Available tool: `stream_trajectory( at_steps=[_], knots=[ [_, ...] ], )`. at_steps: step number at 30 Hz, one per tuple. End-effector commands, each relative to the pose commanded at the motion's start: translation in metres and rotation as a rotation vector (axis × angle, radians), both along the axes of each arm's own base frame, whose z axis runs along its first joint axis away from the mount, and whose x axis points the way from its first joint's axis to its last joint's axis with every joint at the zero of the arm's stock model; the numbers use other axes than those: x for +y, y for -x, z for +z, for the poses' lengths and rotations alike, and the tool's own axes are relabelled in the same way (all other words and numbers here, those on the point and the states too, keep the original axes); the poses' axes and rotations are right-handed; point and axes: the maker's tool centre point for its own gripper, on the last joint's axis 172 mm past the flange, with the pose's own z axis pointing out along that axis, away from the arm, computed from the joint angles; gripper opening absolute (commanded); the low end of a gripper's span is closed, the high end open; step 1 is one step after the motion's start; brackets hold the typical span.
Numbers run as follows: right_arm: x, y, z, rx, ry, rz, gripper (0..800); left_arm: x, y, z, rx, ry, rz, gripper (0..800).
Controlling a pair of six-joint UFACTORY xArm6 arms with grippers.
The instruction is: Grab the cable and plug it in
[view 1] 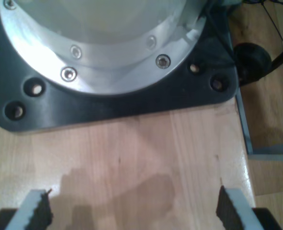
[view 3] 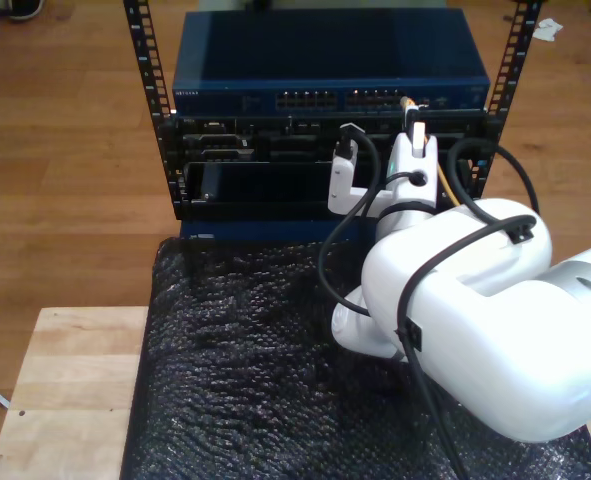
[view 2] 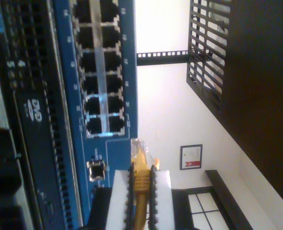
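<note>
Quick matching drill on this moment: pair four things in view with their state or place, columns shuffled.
Things:
1. my second gripper
2. my first gripper
3. blue switch
4. black bubble wrap

States or places:
A. open over a wooden tabletop
B. spread across the table before the rack
C. shut on the cable, clear plug forward
D. rows of unfilled ports, mounted in the rack

Pairs: 1-C, 2-A, 3-D, 4-B

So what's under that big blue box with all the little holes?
Under the blue network switch, the black metal rack holds black equipment panels. My second gripper, holding the orange-yellow cable, and the white arm cover the rack's lower part towards the exterior view's right.
</note>
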Motion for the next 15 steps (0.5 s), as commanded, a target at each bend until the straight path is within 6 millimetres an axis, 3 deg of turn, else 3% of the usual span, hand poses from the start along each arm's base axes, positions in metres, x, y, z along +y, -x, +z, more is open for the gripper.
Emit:
stream_trajectory(
  at_steps=[15],
  knots=[
    [-0.0028, -0.0058, 0.0042, -0.016, 0.014, -0.027, 0, 0.0000, -0.0002, 0.0000, 0.000, 0.000, -0.002, 800]
  ],
)
